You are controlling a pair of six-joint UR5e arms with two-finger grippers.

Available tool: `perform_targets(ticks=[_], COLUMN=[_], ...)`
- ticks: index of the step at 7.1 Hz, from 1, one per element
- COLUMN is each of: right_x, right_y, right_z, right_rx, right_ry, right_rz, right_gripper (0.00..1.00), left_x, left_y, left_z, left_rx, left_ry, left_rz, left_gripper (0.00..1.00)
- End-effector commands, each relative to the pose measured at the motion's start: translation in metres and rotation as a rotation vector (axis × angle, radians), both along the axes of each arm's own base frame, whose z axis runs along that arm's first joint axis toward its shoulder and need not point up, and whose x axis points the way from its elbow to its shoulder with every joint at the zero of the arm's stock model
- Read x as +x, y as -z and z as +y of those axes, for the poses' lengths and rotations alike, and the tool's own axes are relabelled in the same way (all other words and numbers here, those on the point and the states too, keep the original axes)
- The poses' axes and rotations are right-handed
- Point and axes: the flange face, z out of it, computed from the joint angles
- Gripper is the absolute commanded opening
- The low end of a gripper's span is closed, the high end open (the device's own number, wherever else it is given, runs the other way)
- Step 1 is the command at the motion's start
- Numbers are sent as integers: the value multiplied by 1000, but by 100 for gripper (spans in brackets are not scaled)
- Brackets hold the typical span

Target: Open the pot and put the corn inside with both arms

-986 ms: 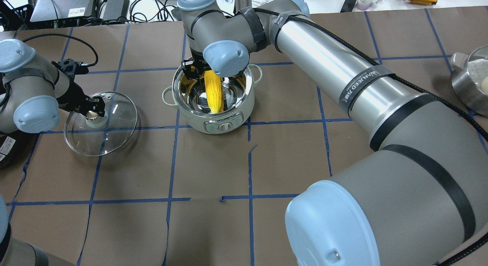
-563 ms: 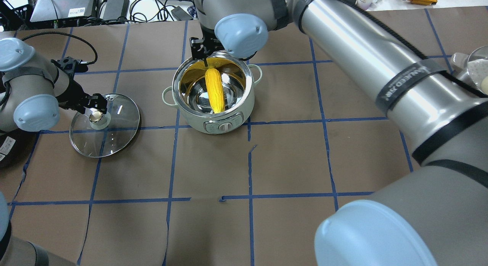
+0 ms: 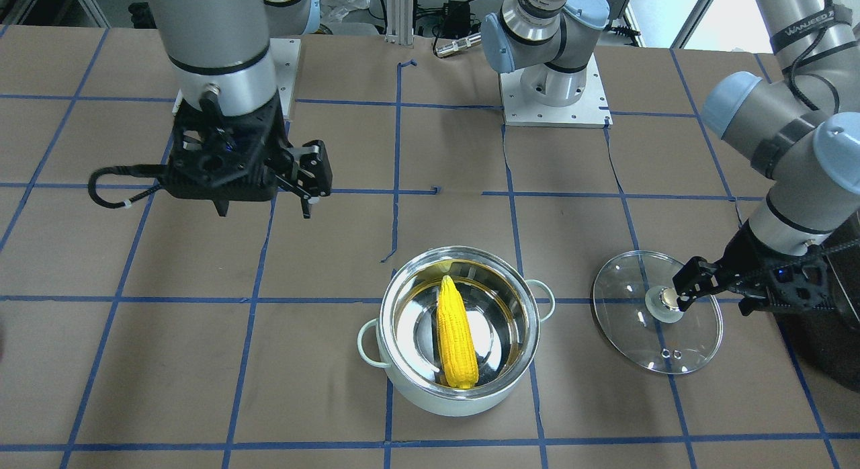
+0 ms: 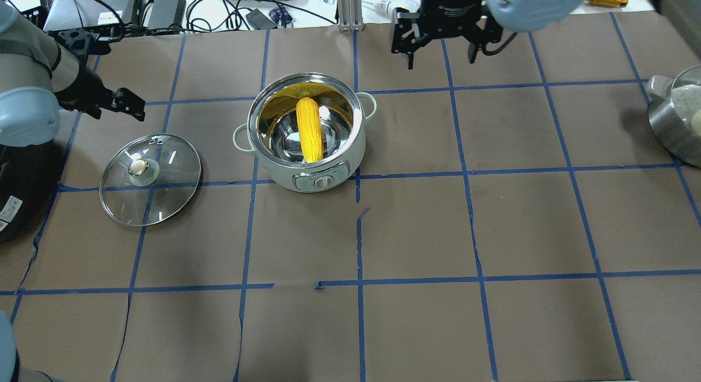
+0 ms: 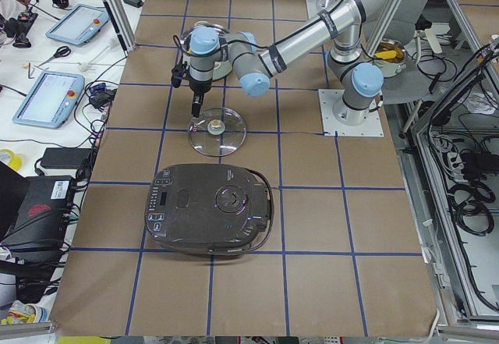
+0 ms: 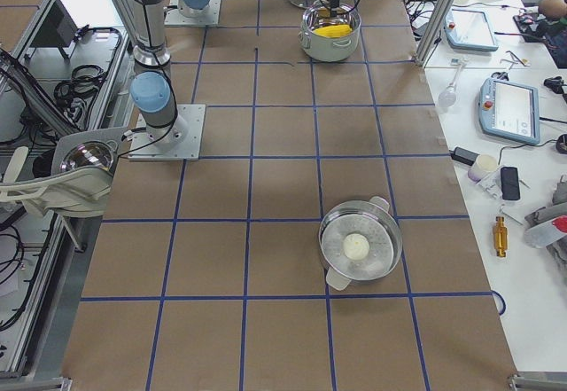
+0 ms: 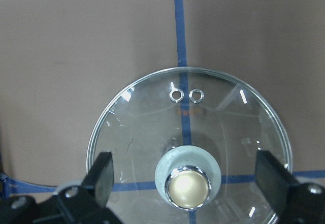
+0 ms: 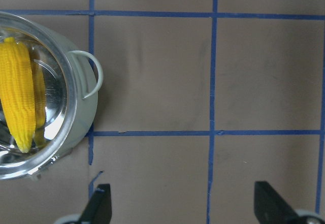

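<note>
The mint-green pot stands open in the middle of the table, also in the front view. The yellow corn lies inside it, leaning on the steel wall. The glass lid lies flat on the table to the pot's left, knob up. My left gripper is open, its fingers astride and above the knob, not touching it. My right gripper is open and empty, raised beyond the pot's far right side; its wrist view shows the pot and corn at the left edge.
A large black appliance sits at the table's left end near the lid. A steel pot with a white item stands at the right end. Cables and devices line the far edge.
The right gripper let go of the corn, left it in the pot, and withdrew up and to the far right. The left gripper set the lid flat, opened off the knob and rose.
</note>
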Motion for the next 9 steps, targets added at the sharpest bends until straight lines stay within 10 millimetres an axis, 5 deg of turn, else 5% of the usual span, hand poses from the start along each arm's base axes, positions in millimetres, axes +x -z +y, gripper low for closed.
perform_targets(ticks=[1,3,4,6,9], right_x=[-45,-44,-42,-53,-52], right_y=[0,-7,-12,-21,-21], right_z=[41,39,38,34,35], right_rx=[15,-6,-8,-6,-6], right_ry=[23,24,21,41,40], right_rz=[-3,-25,-65,-68,-66], right_gripper=[100,100,100,100,100], left_x=[-93,-202,-232,-237,-236], left_y=[-94,-136,-149,-182,-182], left_z=[10,46,62,92,98], left_rx=[62,102,86,59,69], left_ry=[-39,-17,5,18,17], left_rz=[40,59,36,44,38], left_gripper=[100,100,100,100,100])
